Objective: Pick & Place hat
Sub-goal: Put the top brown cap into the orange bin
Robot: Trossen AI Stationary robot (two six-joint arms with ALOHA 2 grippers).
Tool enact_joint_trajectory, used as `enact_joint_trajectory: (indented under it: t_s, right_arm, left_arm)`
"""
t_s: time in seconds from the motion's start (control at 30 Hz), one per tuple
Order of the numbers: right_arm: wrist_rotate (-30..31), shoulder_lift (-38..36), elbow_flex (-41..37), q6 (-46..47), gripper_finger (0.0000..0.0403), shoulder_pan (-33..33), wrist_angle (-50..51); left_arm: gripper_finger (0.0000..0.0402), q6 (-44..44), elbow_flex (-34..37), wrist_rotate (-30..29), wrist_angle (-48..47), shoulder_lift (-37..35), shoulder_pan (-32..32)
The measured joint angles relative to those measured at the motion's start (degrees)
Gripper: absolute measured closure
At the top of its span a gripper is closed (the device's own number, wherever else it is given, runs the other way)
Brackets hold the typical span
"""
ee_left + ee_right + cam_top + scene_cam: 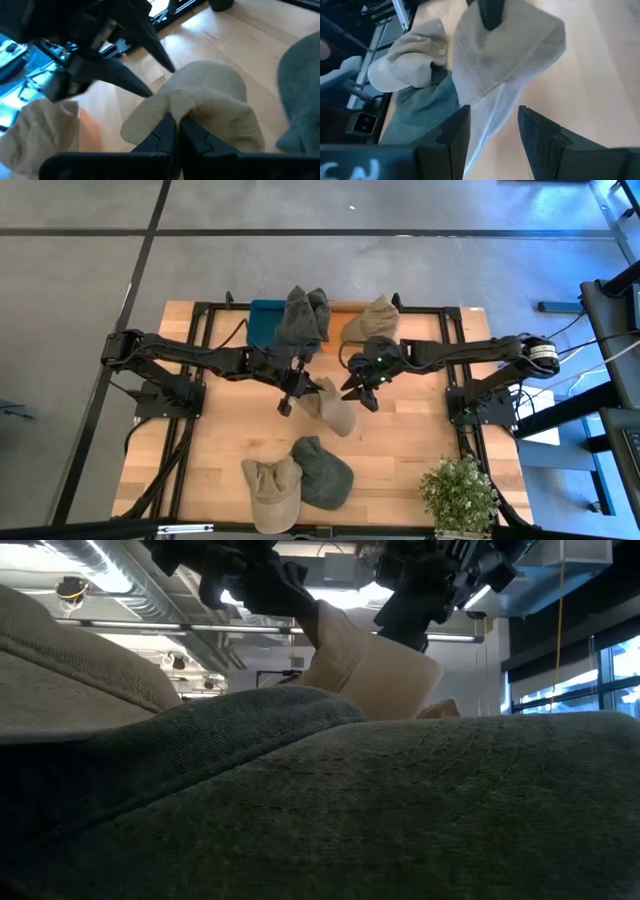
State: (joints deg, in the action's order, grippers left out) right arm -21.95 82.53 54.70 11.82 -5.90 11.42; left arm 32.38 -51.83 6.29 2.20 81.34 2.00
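Observation:
A beige hat (335, 408) hangs in the air over the table's middle, between my two grippers. My left gripper (296, 390) is shut on its left side; the left wrist view shows the hat (210, 95) bunched at the fingers. My right gripper (362, 392) hovers open just right of the hat; in its wrist view the hat (505, 50) lies beyond its spread fingers (451, 132). In the low view the hat (375, 675) hangs under both grippers, its lower part hidden by a green hat (400, 810) in front. My left gripper pinches a raised fold of the beige hat's cloth (172, 107) between its two shut fingers (162, 135), coming in from the table's left and slanting down. The cloth bunches up at the fingers. The hat no longer rests on the table.
A dark green hat (300, 320) lies on a teal thing (262, 320) at the far edge, next to another beige hat (372, 318). Near the front edge lie a beige hat (270, 490) and a green hat (325, 472). A potted plant (460, 492) stands at the near right corner.

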Motion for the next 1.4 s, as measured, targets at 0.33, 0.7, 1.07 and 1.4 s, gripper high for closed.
enact_joint_trajectory:
  t_s: [0.33,0.7,1.07,1.4]
  right_arm:
    - [-4.61,3.0,-0.04,1.4,0.0297,0.01,-0.49]
    - [-3.89,2.63,-0.07,0.37,0.0381,0.01,-0.07]
    - [-3.56,-0.23,-0.1,-1.86,0.0385,0.01,1.78]
    - [-2.96,-1.39,-0.11,-4.64,0.0385,0.01,5.21]
  left_arm:
    - [0.0396,0.52,0.0,-7.73,2.32,0.0,-1.23]
    - [0.0373,0.19,0.02,-8.02,3.38,0.0,-1.34]
    - [0.0342,-0.27,0.0,-8.15,3.18,-2.62,-1.64]
    - [0.0255,-4.08,0.02,-15.3,-2.82,-4.61,-1.5]
